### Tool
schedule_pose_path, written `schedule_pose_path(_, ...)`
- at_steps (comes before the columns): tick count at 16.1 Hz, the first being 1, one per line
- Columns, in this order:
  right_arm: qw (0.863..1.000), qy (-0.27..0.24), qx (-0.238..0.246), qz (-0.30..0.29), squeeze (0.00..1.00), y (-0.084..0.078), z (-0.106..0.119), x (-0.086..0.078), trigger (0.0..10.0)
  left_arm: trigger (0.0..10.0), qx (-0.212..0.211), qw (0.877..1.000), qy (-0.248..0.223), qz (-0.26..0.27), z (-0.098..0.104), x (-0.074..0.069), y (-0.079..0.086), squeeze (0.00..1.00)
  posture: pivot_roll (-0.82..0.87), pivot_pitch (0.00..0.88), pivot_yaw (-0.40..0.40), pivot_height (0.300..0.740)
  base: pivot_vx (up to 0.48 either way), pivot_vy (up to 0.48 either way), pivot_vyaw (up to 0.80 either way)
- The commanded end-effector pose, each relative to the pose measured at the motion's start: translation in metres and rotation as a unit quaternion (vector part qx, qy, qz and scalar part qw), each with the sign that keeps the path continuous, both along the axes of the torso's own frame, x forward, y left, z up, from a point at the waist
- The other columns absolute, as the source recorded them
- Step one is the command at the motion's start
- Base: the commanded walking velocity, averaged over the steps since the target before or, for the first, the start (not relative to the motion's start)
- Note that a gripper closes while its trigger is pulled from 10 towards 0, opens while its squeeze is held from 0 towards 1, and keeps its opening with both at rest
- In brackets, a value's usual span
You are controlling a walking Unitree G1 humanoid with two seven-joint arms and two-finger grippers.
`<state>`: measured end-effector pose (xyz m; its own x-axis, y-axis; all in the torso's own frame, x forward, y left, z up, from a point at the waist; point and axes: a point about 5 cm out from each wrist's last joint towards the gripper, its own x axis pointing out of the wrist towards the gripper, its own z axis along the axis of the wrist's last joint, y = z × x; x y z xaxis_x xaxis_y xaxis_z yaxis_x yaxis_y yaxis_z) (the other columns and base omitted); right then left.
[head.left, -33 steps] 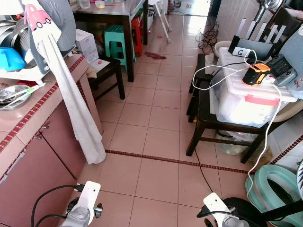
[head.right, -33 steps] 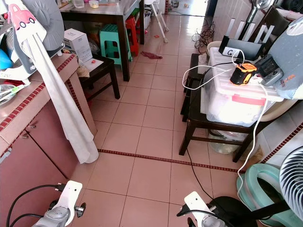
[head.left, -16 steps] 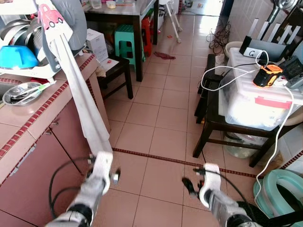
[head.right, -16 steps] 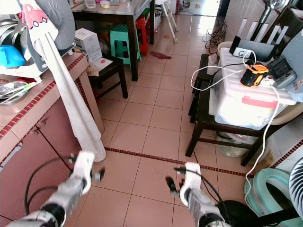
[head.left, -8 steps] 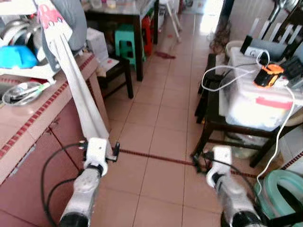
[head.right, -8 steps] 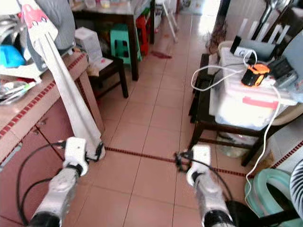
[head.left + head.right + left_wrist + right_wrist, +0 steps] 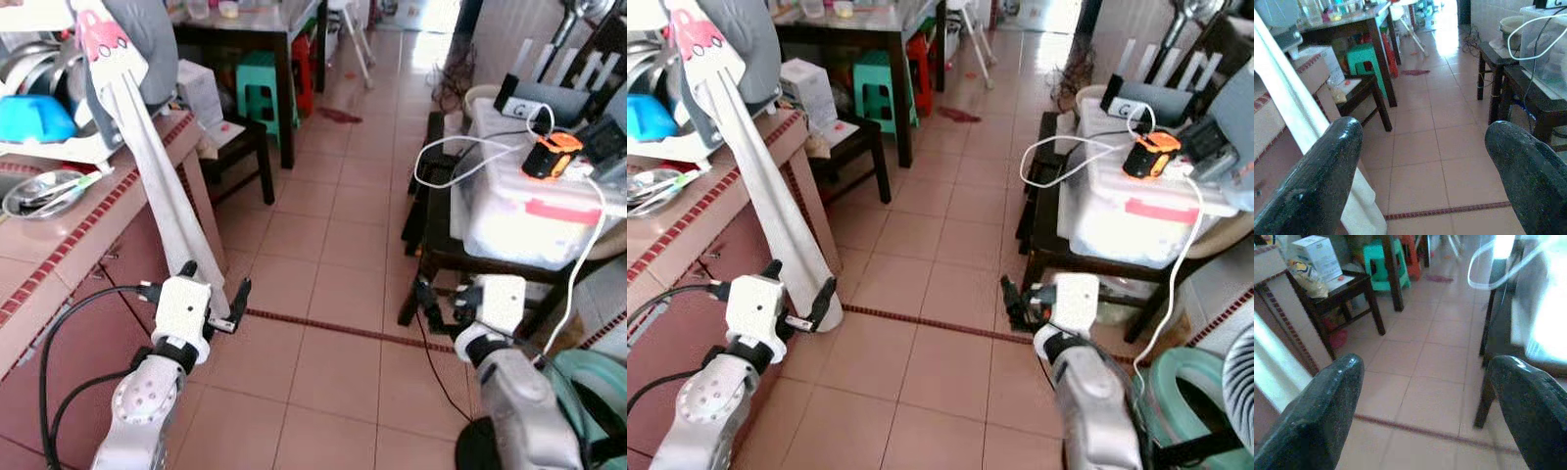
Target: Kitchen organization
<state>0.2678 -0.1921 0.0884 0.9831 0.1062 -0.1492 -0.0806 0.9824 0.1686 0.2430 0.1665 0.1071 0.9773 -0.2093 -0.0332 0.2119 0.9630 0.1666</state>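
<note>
Over the floor both arms hang empty: left gripper [image 7: 238, 305] and right gripper [image 7: 1011, 295], jaws wide. Counter [image 7: 59, 230] with the dishes [image 7: 39, 191] sits left, so I'd turn there first, steering around the towel [image 7: 167, 211].

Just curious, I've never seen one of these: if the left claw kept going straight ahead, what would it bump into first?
Probably nothing soon. The left gripper, jaws open, points along bare floor. The hanging cloth lies just beside its path; the dark stool stands farther on. Depth is unclear.
</note>
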Motion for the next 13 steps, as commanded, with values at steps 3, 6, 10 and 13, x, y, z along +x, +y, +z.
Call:
schedule_pose_path(3, 1.0, -0.018, -0.004, -0.014, 0.0, -0.004, 0.013, -0.007, 10.0, 10.0, -0.02, 0.999, 0.004, 0.036, 0.01, -0.014, 0.002, 0.0, -0.02, 0.007, 0.025, 0.74, 0.0, 0.0, 0.0)
schedule_pose_path(6, 0.999, -0.018, -0.027, 0.009, 0.0, 0.006, 0.027, -0.004, 10.0, 10.0, -0.039, 0.995, -0.017, 0.086, 0.018, -0.011, 0.002, 0.0, -0.01, 0.0, 0.014, 0.74, 0.0, 0.0, 0.0)
schedule_pose_path(10, 0.998, -0.035, -0.045, 0.023, 0.0, 0.008, 0.04, 0.002, 10.0, 10.0, -0.038, 0.993, -0.038, 0.105, 0.031, 0.0, 0.004, 0.0, -0.02, 0.0, 0.002, 0.74, 0.0, 0.0, 0.0)
schedule_pose_path(13, 0.997, -0.037, -0.058, 0.032, 0.0, 0.011, 0.042, 0.002, 10.0, 10.0, -0.035, 0.994, -0.037, 0.096, 0.035, 0.01, -0.001, 0.0, -0.03, 0.0, 0.009, 0.74, 0.0, 0.0, 0.53)
